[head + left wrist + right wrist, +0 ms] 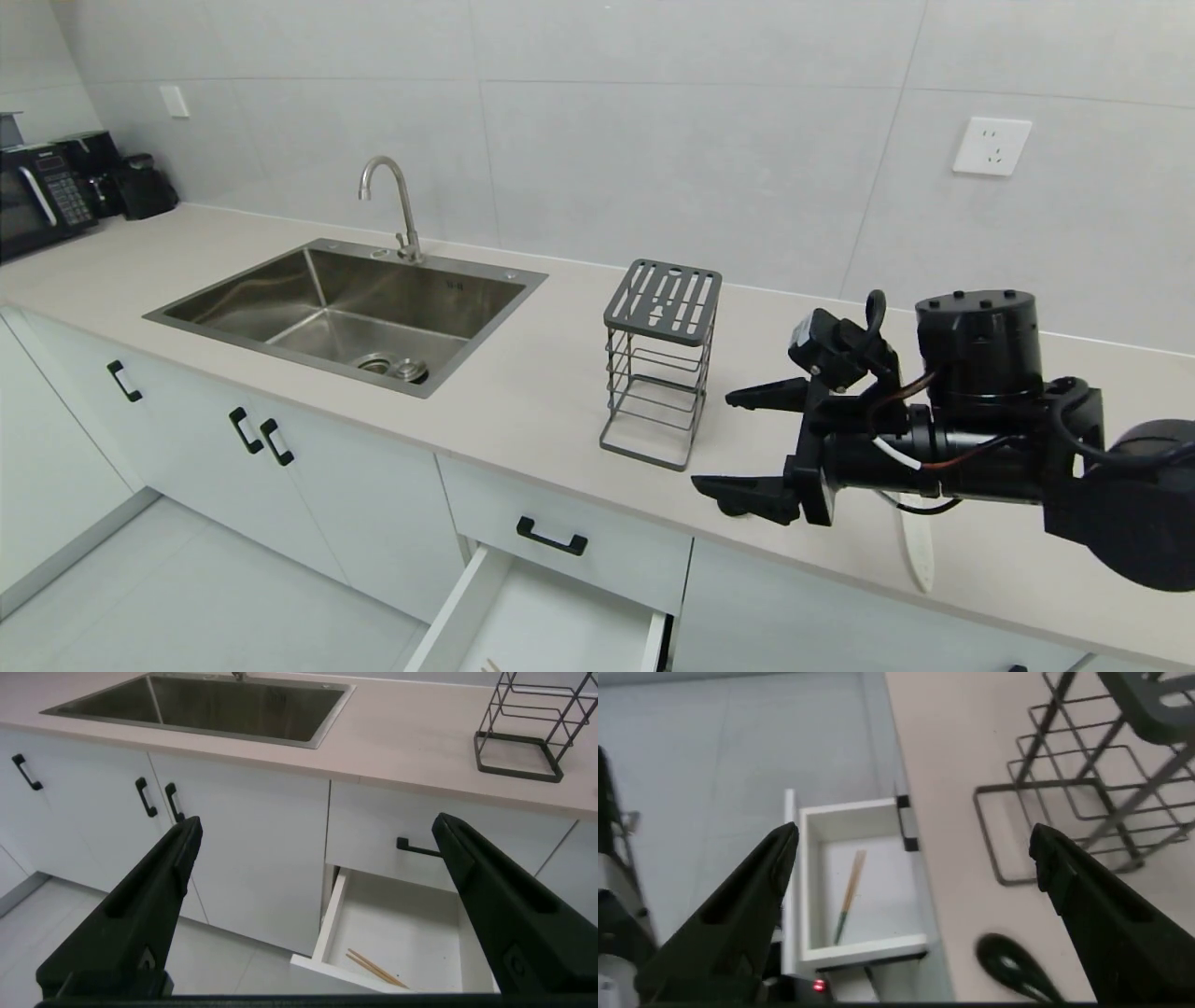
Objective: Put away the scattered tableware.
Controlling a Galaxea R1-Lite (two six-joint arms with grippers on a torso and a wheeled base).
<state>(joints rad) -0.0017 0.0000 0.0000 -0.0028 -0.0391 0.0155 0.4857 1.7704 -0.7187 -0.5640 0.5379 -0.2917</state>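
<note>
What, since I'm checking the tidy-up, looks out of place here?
The drawer below the counter stands open with chopsticks inside, and a utensil lies loose on the counter near the rack.

To the right of the wire rack (661, 364), a white utensil (917, 560) lies on the counter (523, 392). Its upper end is hidden behind the right arm (971, 448), so its kind cannot be told. Below the rack, the open drawer (456, 611) is cut off by the head view's edge. In the right wrist view, a dark rounded utensil (1013, 963) near the rack's base is cut off by the picture's edge. The left wrist view cuts off the rack's upper part.
</note>
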